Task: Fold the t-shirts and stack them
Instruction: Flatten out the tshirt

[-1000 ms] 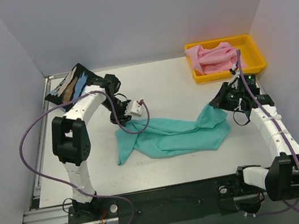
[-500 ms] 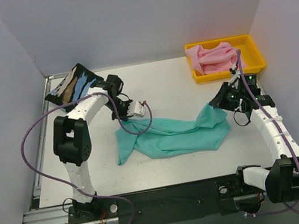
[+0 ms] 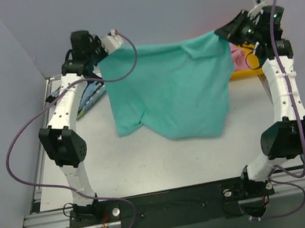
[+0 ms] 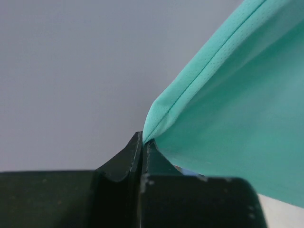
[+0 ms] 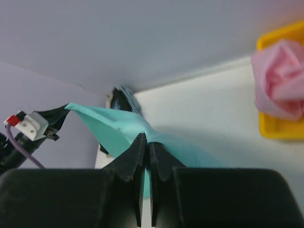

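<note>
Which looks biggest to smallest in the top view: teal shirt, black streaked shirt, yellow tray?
Largest: teal shirt, held up nearer the camera.
black streaked shirt and yellow tray: both mostly hidden, too alike to rank.

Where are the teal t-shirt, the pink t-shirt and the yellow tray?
teal t-shirt (image 3: pixel 174 87), top external view, middle of the hanging cloth.
pink t-shirt (image 5: pixel 280 76), right wrist view, bunched cloth in the tray.
yellow tray (image 5: pixel 285 130), right wrist view, its near wall.

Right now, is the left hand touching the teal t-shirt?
Touching. The left wrist view shows a corner of the teal t-shirt pinched in the left hand, jaws shut on it.
</note>
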Tool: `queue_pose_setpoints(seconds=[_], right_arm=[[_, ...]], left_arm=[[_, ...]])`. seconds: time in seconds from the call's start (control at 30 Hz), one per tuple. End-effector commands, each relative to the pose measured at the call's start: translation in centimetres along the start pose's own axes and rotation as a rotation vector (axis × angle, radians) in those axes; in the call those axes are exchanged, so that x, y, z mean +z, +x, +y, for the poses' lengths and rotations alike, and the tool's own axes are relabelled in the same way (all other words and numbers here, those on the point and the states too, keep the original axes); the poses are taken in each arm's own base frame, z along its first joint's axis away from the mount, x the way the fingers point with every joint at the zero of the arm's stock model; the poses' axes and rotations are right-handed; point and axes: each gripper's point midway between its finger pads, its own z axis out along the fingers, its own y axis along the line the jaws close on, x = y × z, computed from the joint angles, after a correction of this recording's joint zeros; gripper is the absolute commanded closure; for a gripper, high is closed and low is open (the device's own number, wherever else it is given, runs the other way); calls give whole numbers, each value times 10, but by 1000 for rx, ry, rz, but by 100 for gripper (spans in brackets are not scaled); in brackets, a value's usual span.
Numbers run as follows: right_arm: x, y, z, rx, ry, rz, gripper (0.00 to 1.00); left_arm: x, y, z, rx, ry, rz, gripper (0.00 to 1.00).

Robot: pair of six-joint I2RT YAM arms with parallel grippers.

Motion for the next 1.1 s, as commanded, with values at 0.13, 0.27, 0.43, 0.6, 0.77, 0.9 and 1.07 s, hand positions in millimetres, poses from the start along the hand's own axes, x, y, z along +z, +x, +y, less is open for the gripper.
queue_pose_setpoints(seconds=[0.13,0.27,0.43,0.6,0.77,0.9,1.07], right_arm=[[-40,-122,114,-26,-291,-268,100],[-47,-101,108,-24,-283,-230,100],[-57,-10,58,28,-161,-50,100],[-93,133,-4,84,20,235,100],[-131,256,-70,203,209,435,100],[-152,337,-112,355,326,535,100],[-176,391,-149,436,465,585,100]], left_arm=[[-158,-51,188,-102,-564,-185,100],[-171,-44,177,-85,-524,-172,100],[-166,-10,94,-69,-313,-109,100],[-181,42,-23,-41,-67,-18,100],[-180,118,-167,-100,244,135,100],[-187,165,-239,-119,373,254,100],[-205,189,-288,-123,501,321,100]])
